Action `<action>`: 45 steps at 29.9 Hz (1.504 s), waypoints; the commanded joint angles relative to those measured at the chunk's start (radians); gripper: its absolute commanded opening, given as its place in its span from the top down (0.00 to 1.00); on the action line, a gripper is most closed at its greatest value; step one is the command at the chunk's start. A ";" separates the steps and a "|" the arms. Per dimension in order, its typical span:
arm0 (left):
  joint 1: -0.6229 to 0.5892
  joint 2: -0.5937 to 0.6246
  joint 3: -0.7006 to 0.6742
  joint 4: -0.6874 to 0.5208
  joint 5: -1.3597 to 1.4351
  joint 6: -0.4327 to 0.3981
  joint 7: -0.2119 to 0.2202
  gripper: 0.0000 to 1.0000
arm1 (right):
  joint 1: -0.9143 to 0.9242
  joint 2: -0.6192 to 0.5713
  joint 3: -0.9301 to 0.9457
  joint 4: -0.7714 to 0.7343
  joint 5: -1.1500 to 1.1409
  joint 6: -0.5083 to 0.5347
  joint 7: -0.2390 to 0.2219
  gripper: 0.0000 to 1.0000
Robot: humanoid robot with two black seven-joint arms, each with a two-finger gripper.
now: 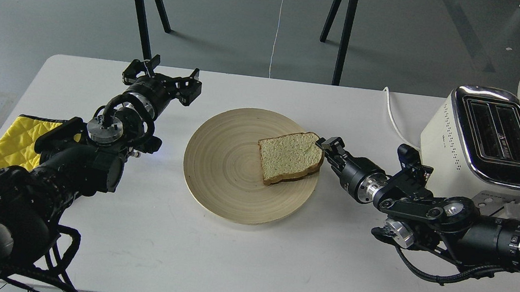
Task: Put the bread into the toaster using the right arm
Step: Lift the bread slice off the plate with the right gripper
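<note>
While both arms are reaching in over the white worktop [238,251], nothing is sitting on its near strip. Right arm [475,229] is coming in from the right edge, lying low, cables looping under it. Its gripper, the right gripper [326,148], is pointing left at the right edge of the bread [289,156]; fingers are touching or just about touching the crust there, but they're showing dark and end-on, so can't tell how far apart they are or whether they're actually pinching the slice. Bread is lying flat on the right part of the round wooden plate [222,176], mid-worktop, crust side toward the gripper. Yellow cloth [15,142] is lying at the left edge, partly hidden under the left arm [67,158]. Left gripper [169,79] is hovering left of the plate and a bit farther back, fingers spread wide, holding nothing. Toaster [481,142] is standing at the far right of the worktop, both slots facing up, well apart from the bread, white cord [393,117] trailing off its left side. Beyond the worktop, another table's black legs [142,20] are standing on grey floor.
</note>
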 commanded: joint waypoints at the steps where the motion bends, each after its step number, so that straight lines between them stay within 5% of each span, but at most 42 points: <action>1: -0.001 0.000 0.000 0.000 0.000 0.000 0.000 0.00 | 0.004 -0.007 0.003 0.014 0.000 -0.001 0.000 0.84; 9: -0.001 0.000 0.000 0.000 0.000 0.000 0.000 0.00 | 0.051 -0.065 0.032 0.082 0.000 -0.004 0.008 0.86; 25: 0.000 -0.001 0.000 0.000 0.000 0.000 0.000 0.00 | 0.393 -0.391 0.072 0.176 -0.011 0.008 -0.020 0.86; 36: 0.000 -0.001 0.000 0.000 0.000 0.000 0.000 0.00 | 0.648 -0.575 -0.060 0.096 -0.246 0.008 -0.072 0.85; 45: 0.000 -0.001 0.000 0.000 0.000 0.000 0.000 0.00 | 0.680 -0.688 -0.081 0.080 -0.399 0.048 -0.089 0.85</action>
